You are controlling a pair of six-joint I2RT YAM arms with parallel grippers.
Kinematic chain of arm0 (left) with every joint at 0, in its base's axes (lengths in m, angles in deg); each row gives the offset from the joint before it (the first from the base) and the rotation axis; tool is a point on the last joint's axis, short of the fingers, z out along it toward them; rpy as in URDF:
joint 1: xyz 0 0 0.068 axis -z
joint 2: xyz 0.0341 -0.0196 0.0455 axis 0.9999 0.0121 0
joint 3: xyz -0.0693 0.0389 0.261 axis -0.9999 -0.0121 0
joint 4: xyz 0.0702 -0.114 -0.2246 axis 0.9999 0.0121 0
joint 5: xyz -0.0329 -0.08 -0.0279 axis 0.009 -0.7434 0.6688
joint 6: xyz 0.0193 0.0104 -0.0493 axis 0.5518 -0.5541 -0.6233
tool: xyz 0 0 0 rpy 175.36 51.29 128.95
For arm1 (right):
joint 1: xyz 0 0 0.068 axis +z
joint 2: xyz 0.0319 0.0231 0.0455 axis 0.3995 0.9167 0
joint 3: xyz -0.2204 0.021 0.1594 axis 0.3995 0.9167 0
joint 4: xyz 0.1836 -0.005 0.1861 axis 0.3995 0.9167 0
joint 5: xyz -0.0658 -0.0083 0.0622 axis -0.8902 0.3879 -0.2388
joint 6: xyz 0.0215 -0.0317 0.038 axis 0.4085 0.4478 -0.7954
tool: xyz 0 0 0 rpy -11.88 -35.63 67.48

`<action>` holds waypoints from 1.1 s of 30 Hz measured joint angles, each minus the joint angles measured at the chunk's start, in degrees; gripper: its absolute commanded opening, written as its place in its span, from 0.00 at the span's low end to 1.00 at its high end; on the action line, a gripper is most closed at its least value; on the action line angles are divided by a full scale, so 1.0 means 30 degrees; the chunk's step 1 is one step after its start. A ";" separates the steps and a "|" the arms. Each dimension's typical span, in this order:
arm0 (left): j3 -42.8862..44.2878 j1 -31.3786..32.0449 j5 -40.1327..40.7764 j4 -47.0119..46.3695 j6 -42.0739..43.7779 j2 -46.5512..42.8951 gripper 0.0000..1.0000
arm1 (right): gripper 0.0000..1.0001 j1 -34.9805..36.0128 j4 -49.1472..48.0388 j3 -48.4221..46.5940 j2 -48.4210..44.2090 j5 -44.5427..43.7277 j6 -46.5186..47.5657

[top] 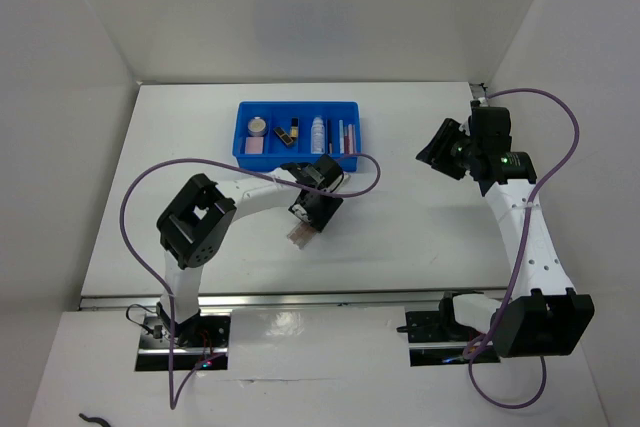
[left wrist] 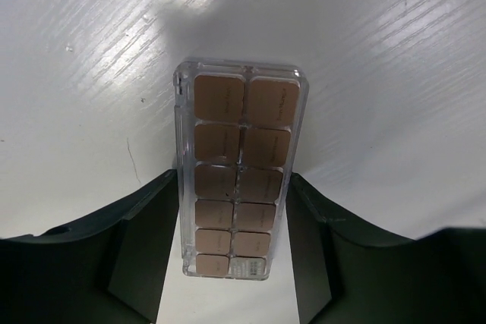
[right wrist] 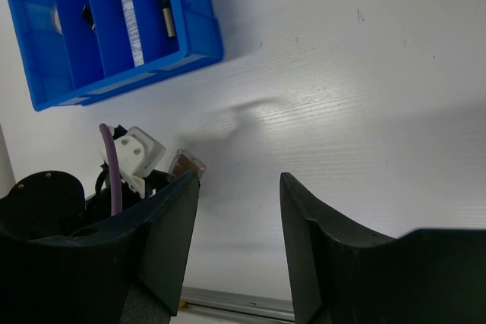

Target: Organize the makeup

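Top external view is showing me the table, the tray at its far middle. The left claw is clenching the palette by its long edges, long axis pointing out from the wrist, away from the tray just behind. The right claw is gaping empty, farther off. I am not making out whether the palette is clearing the table.
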 measured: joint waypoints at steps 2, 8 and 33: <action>-0.0007 -0.0168 -0.0146 0.0051 0.0095 -0.0073 0.47 | 0.55 0.0000 0.0007 0.0000 0.0000 0.0000 0.0000; 0.0000 -0.1392 -0.1020 0.1413 0.0204 -0.1399 0.38 | 0.55 0.0000 0.0000 0.0000 0.0000 0.0000 0.0007; 1.6866 -1.0863 0.2106 0.5814 -0.3446 0.6266 0.42 | 0.55 0.0000 -0.0153 -0.0051 0.1741 -0.0080 0.0007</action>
